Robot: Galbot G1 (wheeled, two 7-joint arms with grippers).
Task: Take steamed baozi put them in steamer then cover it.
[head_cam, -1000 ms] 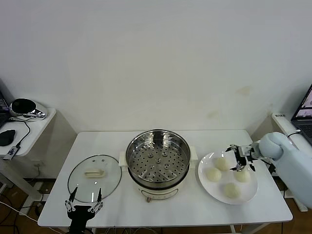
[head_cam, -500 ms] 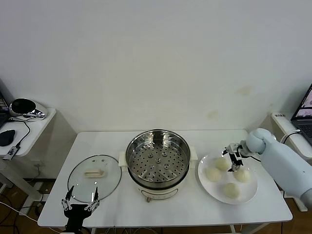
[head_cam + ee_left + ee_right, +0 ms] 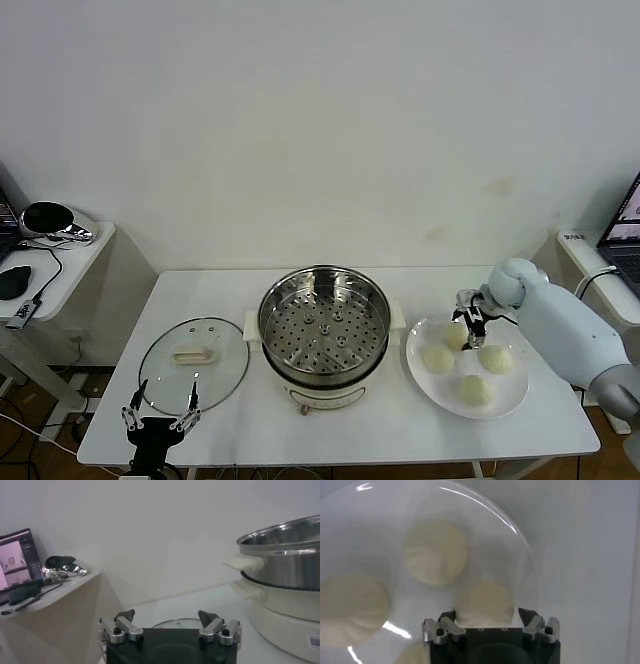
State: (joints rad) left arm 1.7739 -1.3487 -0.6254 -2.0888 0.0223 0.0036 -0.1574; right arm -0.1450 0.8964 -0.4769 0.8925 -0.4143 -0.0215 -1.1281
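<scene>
The steamer [image 3: 323, 335] stands open at the table's middle, its perforated tray bare. The glass cover [image 3: 193, 363] lies flat to its left. Four baozi lie on a white plate [image 3: 445, 385] to its right: a far one [image 3: 457, 336], a left one [image 3: 437, 357], a right one [image 3: 496, 358] and a near one [image 3: 475, 390]. My right gripper [image 3: 468, 318] is closing around the far baozi. In the right wrist view that baozi [image 3: 485, 600] sits between the spread fingers of the gripper [image 3: 488, 616]. My left gripper [image 3: 158, 420] is open and empty at the front edge, near the cover [image 3: 175, 624].
A side table [image 3: 75, 262] with a mouse and a shiny black object stands to the left. A laptop [image 3: 625, 235] sits at the right edge. The steamer's wall and side handle [image 3: 245, 562] rise close beside the left gripper.
My right gripper has moved left across the plate, from above the right baozi to the far one. My left gripper has drifted slightly left.
</scene>
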